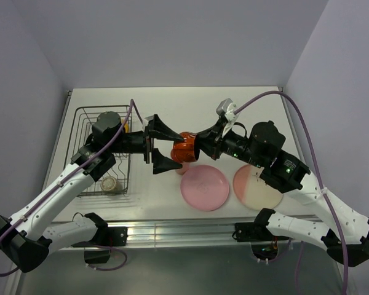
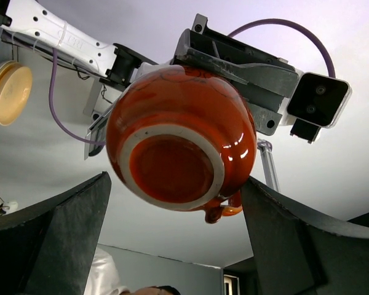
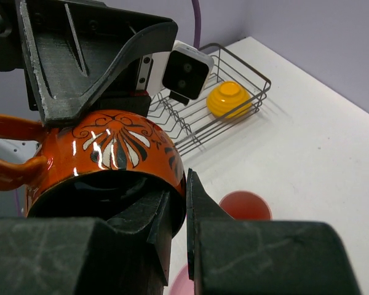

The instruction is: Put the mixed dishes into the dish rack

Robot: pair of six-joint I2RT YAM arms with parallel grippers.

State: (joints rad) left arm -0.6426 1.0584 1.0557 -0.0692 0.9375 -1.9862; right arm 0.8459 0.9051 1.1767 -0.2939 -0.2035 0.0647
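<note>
My right gripper (image 1: 200,146) (image 3: 184,200) is shut on the rim of the small glossy red-brown cup (image 1: 183,151) (image 3: 111,153) and holds it in the air over mid-table. My left gripper (image 1: 179,152) (image 2: 175,179) is open, with one finger on each side of the cup (image 2: 178,144), whose base faces its camera. The pink tumbler (image 1: 182,169) (image 3: 245,206) stands just below. The pink plate (image 1: 204,187) and the pink-and-cream plate (image 1: 255,187) lie at the front. The wire dish rack (image 1: 80,126) (image 3: 258,77) holds the orange-yellow bowl (image 3: 229,99) and the speckled beige cup (image 1: 109,184).
The rack stands at the table's left side, partly under my left arm. Grey walls close in the back and both sides. A metal rail runs along the near edge (image 1: 184,230).
</note>
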